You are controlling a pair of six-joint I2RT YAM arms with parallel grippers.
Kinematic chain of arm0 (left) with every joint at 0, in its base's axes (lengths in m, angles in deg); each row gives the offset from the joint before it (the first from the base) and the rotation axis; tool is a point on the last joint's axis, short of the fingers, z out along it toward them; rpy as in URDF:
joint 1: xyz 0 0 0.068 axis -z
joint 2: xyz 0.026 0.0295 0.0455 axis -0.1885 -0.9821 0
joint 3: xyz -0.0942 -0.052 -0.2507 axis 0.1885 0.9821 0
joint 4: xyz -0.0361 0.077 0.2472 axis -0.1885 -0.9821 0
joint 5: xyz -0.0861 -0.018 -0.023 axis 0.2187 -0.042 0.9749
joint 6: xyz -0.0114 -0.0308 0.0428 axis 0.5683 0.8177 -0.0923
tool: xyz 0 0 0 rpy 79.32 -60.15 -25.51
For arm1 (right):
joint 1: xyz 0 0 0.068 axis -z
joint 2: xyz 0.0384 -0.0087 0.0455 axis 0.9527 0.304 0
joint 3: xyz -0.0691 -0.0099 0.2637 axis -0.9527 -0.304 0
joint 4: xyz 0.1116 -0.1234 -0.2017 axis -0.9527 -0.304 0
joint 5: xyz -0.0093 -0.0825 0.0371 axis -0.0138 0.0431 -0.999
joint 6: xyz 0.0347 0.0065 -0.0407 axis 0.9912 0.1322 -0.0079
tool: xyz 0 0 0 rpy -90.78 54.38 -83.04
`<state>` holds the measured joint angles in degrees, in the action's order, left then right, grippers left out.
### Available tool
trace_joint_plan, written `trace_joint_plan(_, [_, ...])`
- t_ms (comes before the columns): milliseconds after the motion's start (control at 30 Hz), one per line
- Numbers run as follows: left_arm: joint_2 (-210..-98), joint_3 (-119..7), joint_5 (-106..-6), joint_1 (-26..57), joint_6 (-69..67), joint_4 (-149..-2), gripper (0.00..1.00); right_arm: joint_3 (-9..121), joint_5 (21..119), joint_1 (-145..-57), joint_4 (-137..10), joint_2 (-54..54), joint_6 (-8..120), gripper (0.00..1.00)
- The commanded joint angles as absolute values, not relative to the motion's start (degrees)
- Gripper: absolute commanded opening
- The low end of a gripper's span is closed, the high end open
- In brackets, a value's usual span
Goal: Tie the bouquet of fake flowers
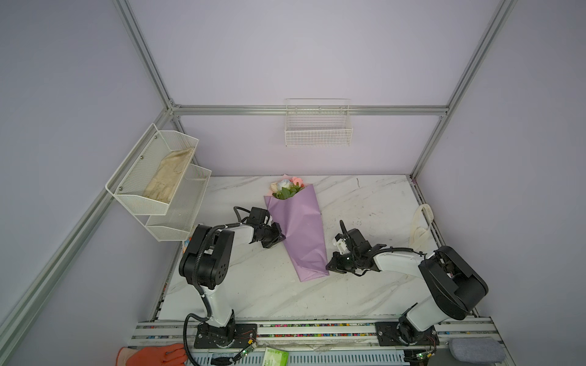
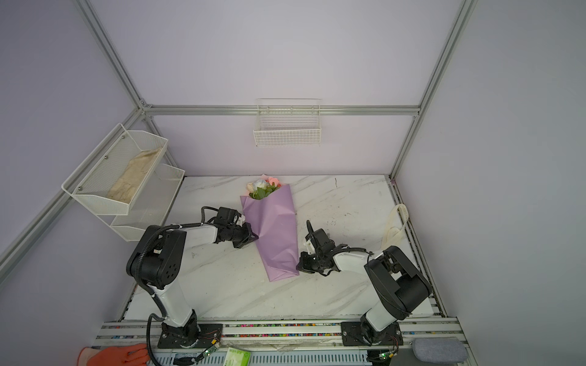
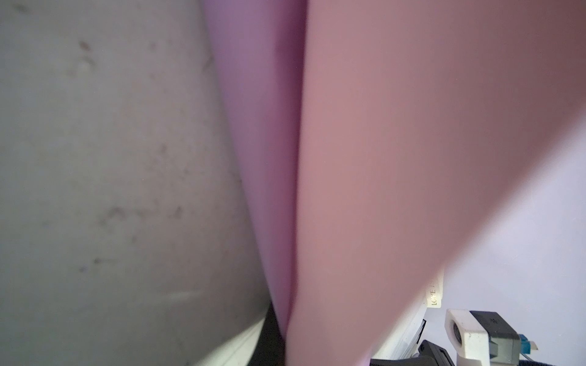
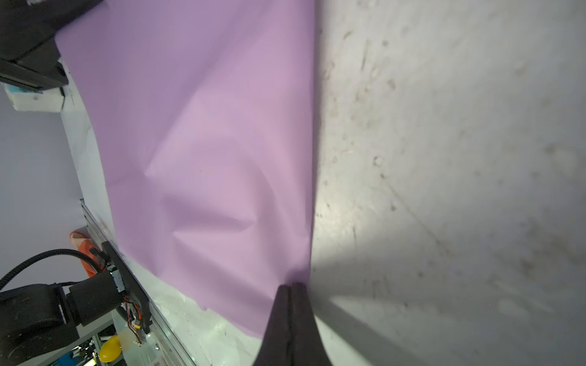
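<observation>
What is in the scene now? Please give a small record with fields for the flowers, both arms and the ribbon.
object: bouquet lying on the marble table, sheathed in lilac paper
direction: flower heads toward the back wall
left arm: left gripper shut on the paper's edge, about mid-length
right arm: right gripper shut on the paper's opposite edge, near the stem end
tie material: cream ribbon lying apart at the table's right edge
task state: ribbon not yet around the bouquet

Pale lilac walls (image 1: 301, 57) close in 3 sides, edged by aluminium frame rails (image 1: 310, 110). A scuffed white marble tabletop (image 1: 364, 202) lies below. 1 wire basket (image 1: 318, 136) hangs at the back; a 2-tier mesh rack (image 1: 139, 168) holding a cream cloth (image 1: 168, 177) hangs on the left wall.
</observation>
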<state>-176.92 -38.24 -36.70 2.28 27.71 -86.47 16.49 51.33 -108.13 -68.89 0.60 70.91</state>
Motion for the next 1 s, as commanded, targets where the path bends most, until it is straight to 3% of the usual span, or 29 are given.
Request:
trace_joint_plan(0, [-178.3,-41.9,-37.3,2.0,26.0,-87.3,0.03,17.4,53.2,-108.8,-73.3,-3.8,72.8,0.01])
trace_joint_plan(333, [-181.3,-44.8,-34.5,2.0,25.0,-86.1,0.00,19.2,50.5,-112.0,-70.3,2.6,73.2,0.01])
trace_joint_plan(600, [-187.3,-51.3,-33.2,2.1,25.7,-85.0,0.00,19.1,57.6,-112.2,-72.6,7.3,73.0,0.00])
trace_joint_plan(967, [-198.9,-64.5,-31.5,2.9,28.4,-83.9,0.00,27.8,57.7,-101.6,-71.1,12.1,65.0,0.01])
